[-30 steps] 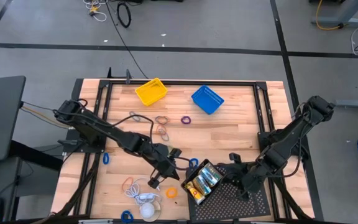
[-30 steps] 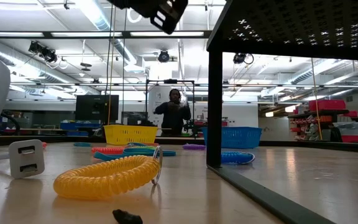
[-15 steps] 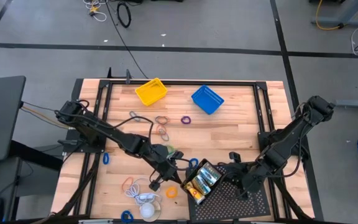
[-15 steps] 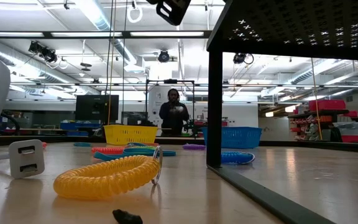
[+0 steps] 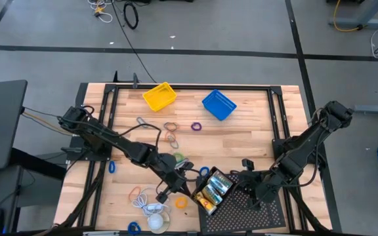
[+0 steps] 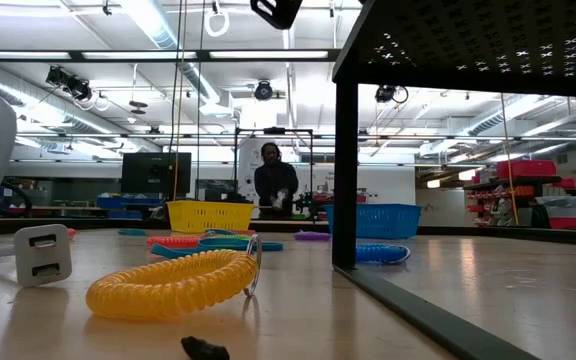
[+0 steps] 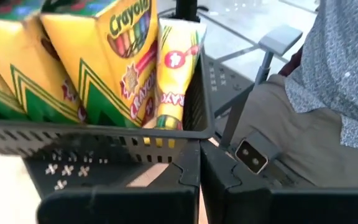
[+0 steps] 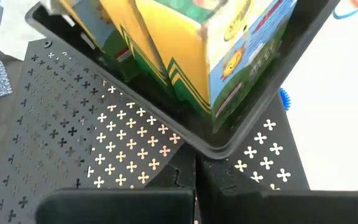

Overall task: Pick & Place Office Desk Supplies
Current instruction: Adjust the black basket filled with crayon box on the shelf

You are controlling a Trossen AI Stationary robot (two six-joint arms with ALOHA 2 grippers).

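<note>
glossy cardboard crayon boxes [image 7: 98, 68], perforated metal tray [image 8: 73, 143]

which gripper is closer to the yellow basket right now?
Left. The left gripper sits mid-table, at the crayon boxes' near-left edge; the yellow basket is at the far edge. The right gripper is on the boxes' other side, farther right.

I read "Crayola" in green letters on the front crayon box [image 7: 98, 56] standing in the black holder [image 7: 104, 140] — "CRAYONS" runs sideways in red lower on that face. The narrow box [image 7: 174, 68] just beside it shows only part of the word. Nothing else I can read.
</note>
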